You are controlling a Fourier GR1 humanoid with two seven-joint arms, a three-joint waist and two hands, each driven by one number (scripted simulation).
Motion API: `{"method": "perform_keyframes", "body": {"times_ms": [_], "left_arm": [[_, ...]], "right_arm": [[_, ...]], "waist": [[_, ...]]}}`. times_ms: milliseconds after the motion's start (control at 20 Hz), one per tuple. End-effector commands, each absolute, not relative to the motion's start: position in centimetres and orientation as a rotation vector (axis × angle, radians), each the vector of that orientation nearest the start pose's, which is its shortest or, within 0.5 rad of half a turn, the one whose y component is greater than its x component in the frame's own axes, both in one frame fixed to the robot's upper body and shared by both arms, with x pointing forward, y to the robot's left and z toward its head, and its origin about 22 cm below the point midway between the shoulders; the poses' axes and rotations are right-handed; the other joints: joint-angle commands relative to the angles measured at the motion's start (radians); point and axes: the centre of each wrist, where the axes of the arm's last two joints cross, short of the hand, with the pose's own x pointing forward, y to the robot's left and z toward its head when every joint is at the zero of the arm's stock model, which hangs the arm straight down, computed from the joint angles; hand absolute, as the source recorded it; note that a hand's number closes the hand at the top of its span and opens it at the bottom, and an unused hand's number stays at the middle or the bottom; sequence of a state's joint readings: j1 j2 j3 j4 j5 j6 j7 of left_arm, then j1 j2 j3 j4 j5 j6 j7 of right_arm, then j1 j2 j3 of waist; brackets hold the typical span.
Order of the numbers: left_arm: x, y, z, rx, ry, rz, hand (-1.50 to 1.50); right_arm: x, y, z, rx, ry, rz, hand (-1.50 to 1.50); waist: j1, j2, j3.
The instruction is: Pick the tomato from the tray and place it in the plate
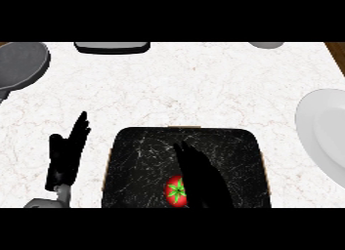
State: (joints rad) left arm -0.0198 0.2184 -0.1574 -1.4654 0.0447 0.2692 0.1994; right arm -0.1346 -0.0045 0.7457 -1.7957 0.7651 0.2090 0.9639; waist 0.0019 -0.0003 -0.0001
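A red tomato with a green stem lies on the black tray near its front edge. My right hand reaches over the tray with straight fingers, its left side against the tomato and covering the tomato's right part. The white plate sits at the counter's right edge, well apart from the tray. My left hand rests open left of the tray, fingers up.
A grey frying pan lies at the back left, its handle running toward the front. A light grey rectangular object sits at the back centre. A pale round object peeks in at the back right.
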Motion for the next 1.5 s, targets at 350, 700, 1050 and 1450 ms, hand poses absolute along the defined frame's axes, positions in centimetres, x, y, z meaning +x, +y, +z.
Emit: {"method": "perform_keyframes", "body": {"times_ms": [350,700,1050,1450], "left_arm": [[24.7,25.6,-1.7,0.262,-1.278,-0.037,0.00],[24.4,23.8,-0.7,0.228,-1.293,-0.026,0.00],[24.4,25.5,-0.4,0.226,-1.280,-0.030,0.00],[24.6,24.0,-1.1,0.260,-1.294,-0.017,0.00]], "right_arm": [[21.6,-5.9,5.6,-0.489,-1.037,1.066,-1.50],[18.4,-5.0,4.4,-0.537,-1.124,1.129,1.50],[17.9,-4.6,3.4,-0.665,-1.165,1.106,1.50],[24.1,-24.3,5.1,-0.744,-1.339,1.182,1.50]], "waist": [[0.000,0.000,0.000],[-0.001,-0.001,0.000],[-0.003,-0.001,0.000],[-0.007,0.002,0.002]]}}
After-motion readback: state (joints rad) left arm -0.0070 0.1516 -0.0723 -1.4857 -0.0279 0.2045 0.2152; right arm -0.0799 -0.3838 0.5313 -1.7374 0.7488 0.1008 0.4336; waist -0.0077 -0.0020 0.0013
